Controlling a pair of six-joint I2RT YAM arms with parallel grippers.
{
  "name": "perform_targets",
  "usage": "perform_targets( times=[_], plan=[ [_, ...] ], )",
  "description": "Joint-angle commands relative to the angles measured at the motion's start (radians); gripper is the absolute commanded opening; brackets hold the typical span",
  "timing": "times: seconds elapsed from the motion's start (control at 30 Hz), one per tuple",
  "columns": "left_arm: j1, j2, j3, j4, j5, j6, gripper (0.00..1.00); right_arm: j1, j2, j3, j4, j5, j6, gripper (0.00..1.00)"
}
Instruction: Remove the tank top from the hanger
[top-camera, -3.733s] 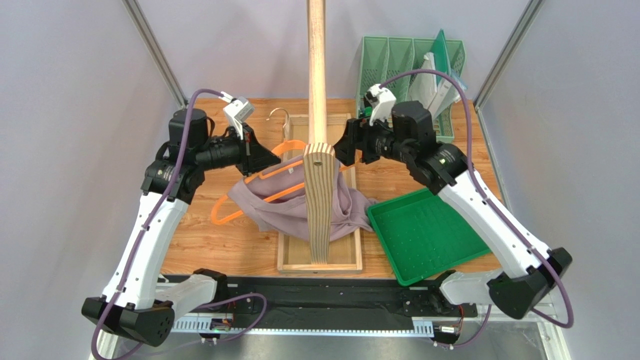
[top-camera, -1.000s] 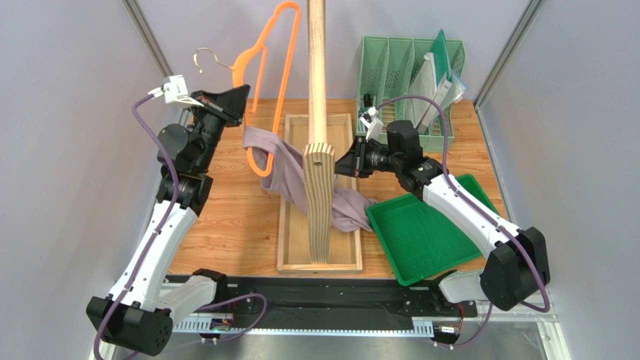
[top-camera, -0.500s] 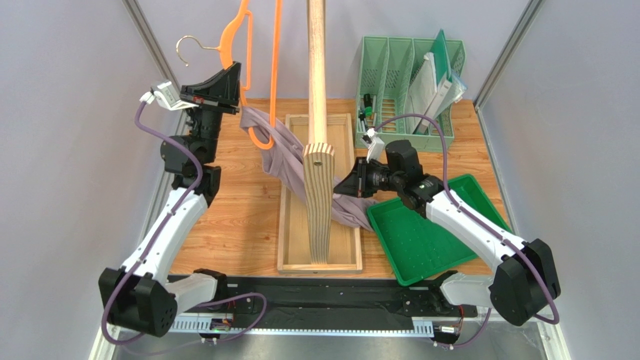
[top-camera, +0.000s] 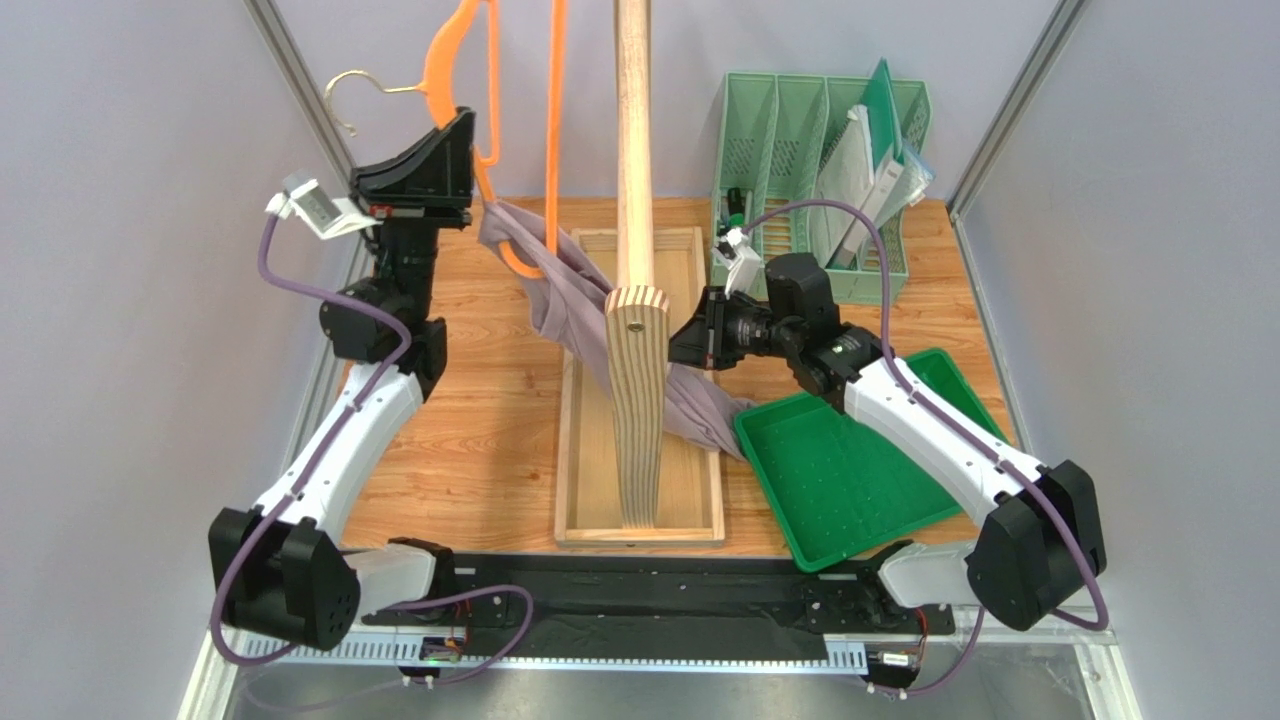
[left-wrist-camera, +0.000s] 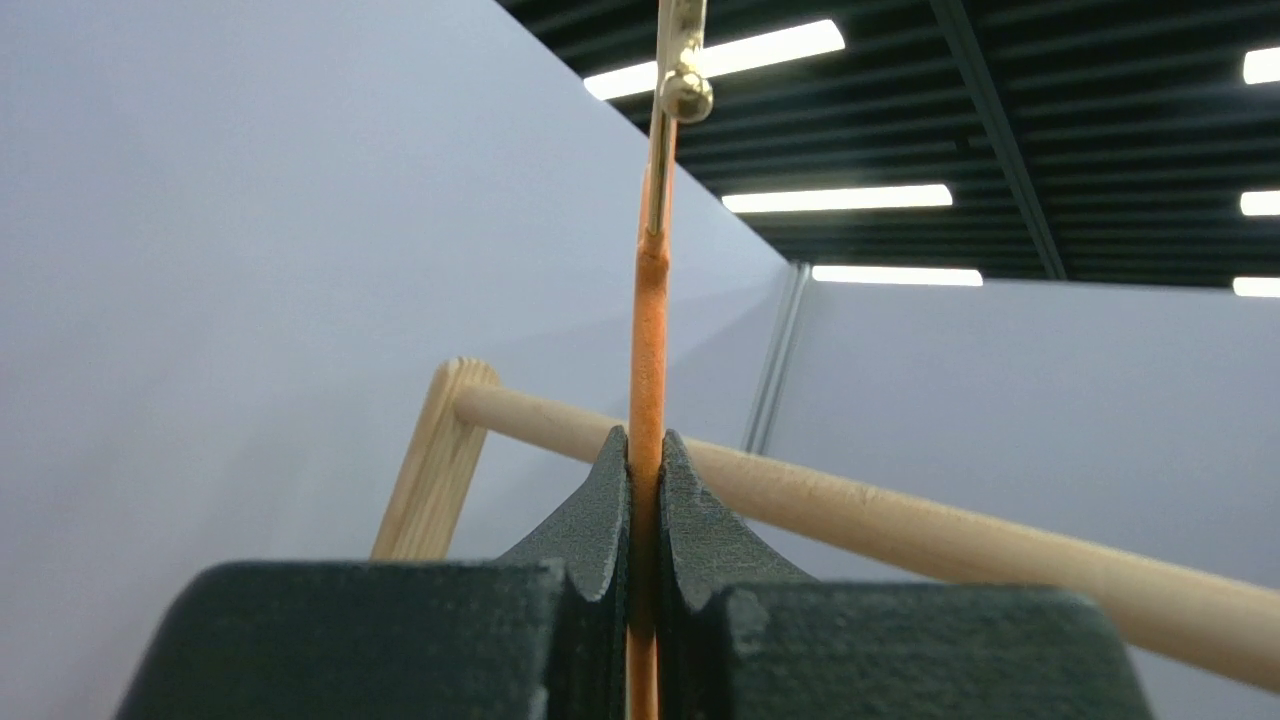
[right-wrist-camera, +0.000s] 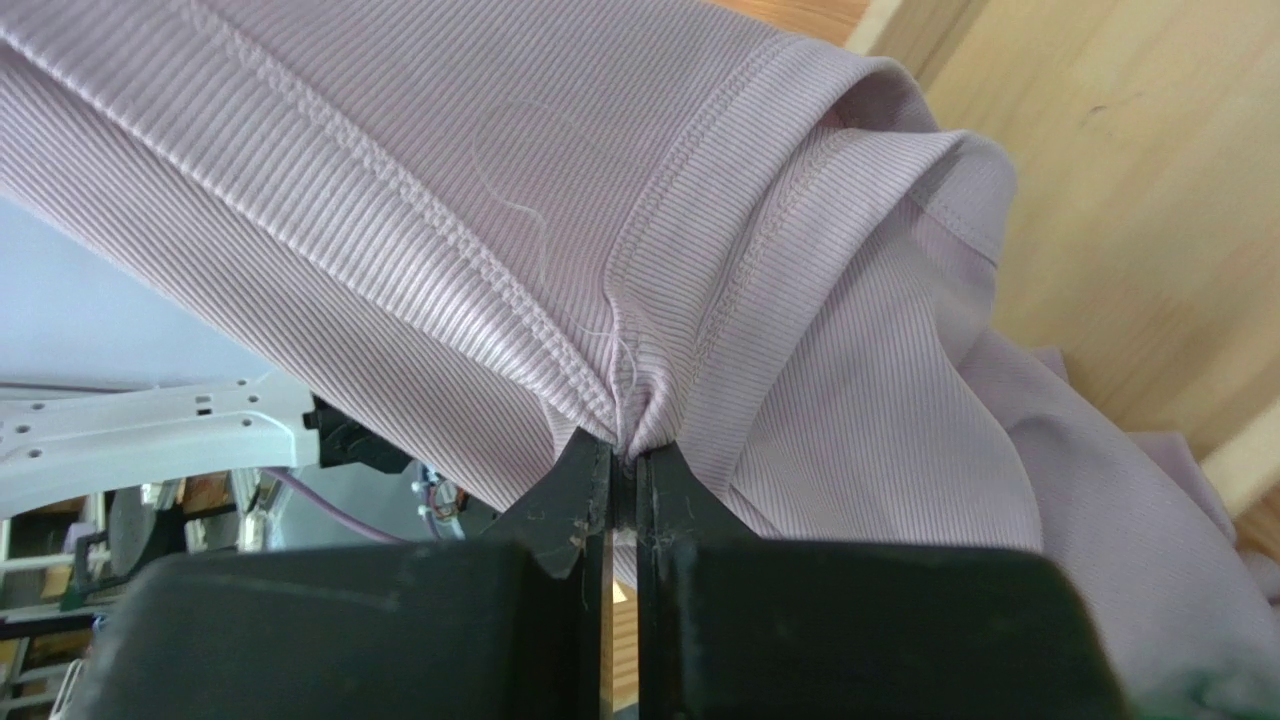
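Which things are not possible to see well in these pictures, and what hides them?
Top external: the hanger runs past the top edge; the wooden post hides the middle of the tank top.
Left wrist: the hanger shows only edge-on between the left fingers; the hook is cut by the top edge.
Right wrist: fabric covers much of the frame, so the hanger is unseen.
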Motion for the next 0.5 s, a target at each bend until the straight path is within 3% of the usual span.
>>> perform_targets(
  times=[0.0, 0.1, 0.13, 0.3, 0.33, 0.43, 0.47],
  plan=[
    [0.008, -0.079, -0.009, 0.269, -0.274, -0.048, 0.0, -0.002, 0.057, 0.057, 0.106, -0.102, 0.04, 0.02],
    [0.053, -0.027, 0.05, 0.319, -0.19, -0.187, 0.0, 0.0, 0.117, 0.101, 0.221, -0.207, 0.123, 0.04],
    [0.05, -0.026, 0.054, 0.318, -0.116, -0.188, 0.0, -0.002, 0.132, 0.157, 0.208, -0.201, 0.128, 0.04],
    [0.022, -0.076, -0.027, 0.292, -0.055, -0.126, 0.0, -0.002, 0.174, 0.262, 0.024, -0.081, 0.041, 0.03],
    [0.021, -0.097, -0.036, 0.246, -0.029, -0.108, 0.0, -0.002, 0.184, 0.276, -0.02, -0.022, 0.004, 0.03],
    [0.021, -0.246, -0.024, -0.109, 0.073, 0.053, 0.0, -0.002, 0.206, 0.324, -0.208, 0.084, -0.133, 0.04],
    [0.017, -0.287, -0.021, -0.328, 0.069, 0.078, 0.0, -0.002, 0.203, 0.301, -0.219, 0.088, -0.143, 0.04]
  ],
)
